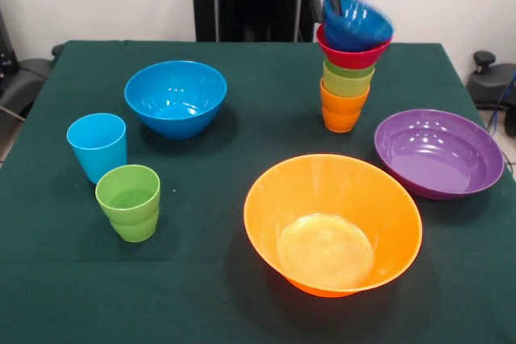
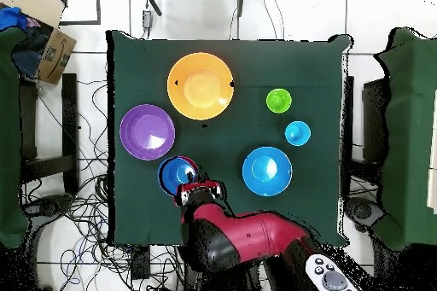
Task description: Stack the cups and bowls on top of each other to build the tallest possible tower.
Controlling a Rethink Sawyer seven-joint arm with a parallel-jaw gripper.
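Tower (image 1: 347,78) directly under end effector (image 1: 334,6), blue bowl (image 1: 357,26) topmost

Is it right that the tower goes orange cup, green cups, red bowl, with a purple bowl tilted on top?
Not quite: the bowl tilted on top of the tower is blue, as the front view shows. The purple bowl sits by itself on the table beside the tower. The order below it is as you said.
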